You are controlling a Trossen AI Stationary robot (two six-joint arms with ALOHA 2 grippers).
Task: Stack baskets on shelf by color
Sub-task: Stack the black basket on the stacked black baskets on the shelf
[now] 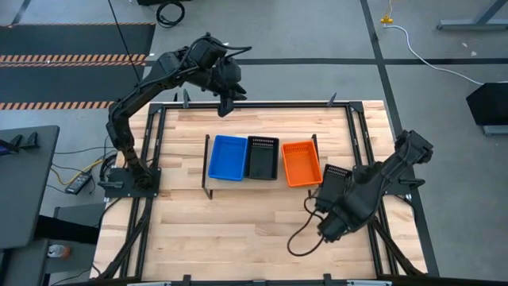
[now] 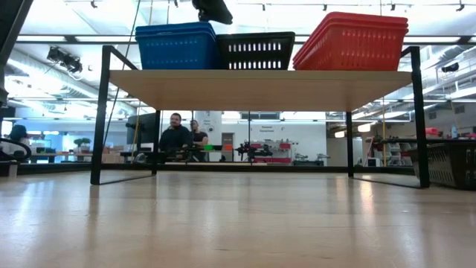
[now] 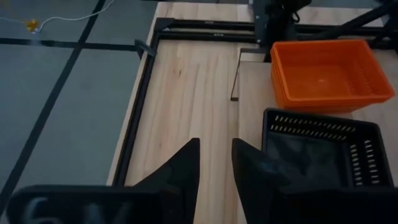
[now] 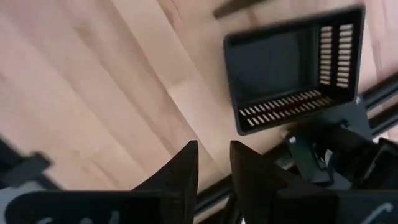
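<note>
Left gripper (image 1: 225, 104) narrowly parted, empty, above the table's far edge behind the black baskets (image 1: 262, 157) on the shelf (image 1: 208, 171); right gripper (image 1: 327, 171) likewise beside the loose black basket

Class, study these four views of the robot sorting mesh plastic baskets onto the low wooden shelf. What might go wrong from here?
1. The stack of orange mesh plastic baskets sits skewed at the end of the low light-wood shelf; a nudge might tip it off.
2. The loose black mesh plastic basket lies beside the table's dark frame rail, ahead of the open right gripper; a poor grasp may jam it there.
</note>
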